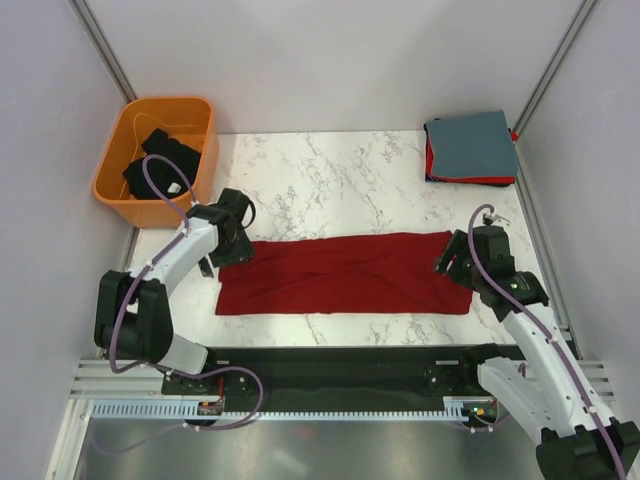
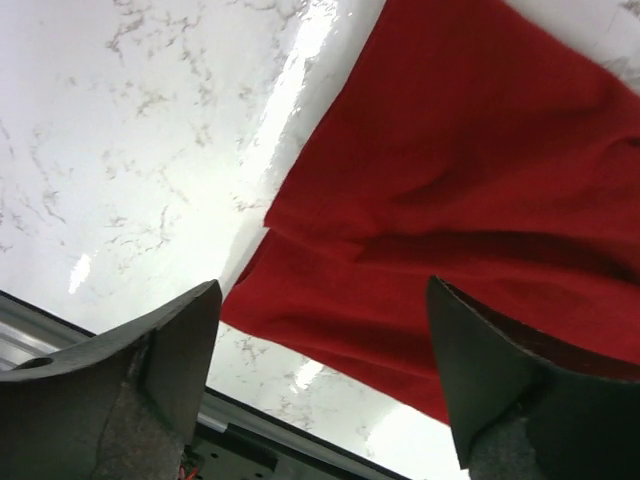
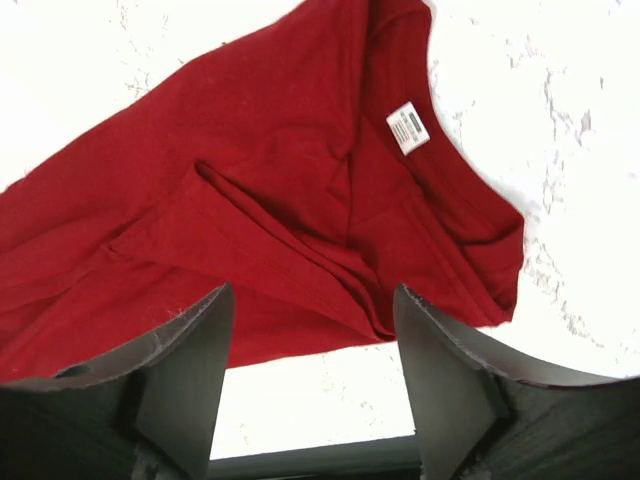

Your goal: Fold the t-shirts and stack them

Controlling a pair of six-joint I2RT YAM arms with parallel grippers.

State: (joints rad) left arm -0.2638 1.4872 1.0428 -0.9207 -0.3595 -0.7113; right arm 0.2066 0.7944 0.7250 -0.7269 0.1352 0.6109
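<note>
A dark red t-shirt [image 1: 345, 272] lies folded into a long strip across the marble table. It fills much of the left wrist view [image 2: 470, 180], and the right wrist view [image 3: 260, 200] shows its collar end with a small white tag [image 3: 408, 127]. My left gripper [image 1: 232, 245] hovers open and empty above its left end. My right gripper [image 1: 452, 262] hovers open and empty above its right end. A black t-shirt [image 1: 165, 165] lies crumpled in the orange basket. A grey-blue folded shirt [image 1: 470, 145] sits on a red folded one [image 1: 432, 170] at the back right.
The orange plastic basket [image 1: 120, 190] stands at the back left, next to the left wall. Metal frame posts run up both back corners. A black rail [image 1: 340, 365] borders the table's near edge.
</note>
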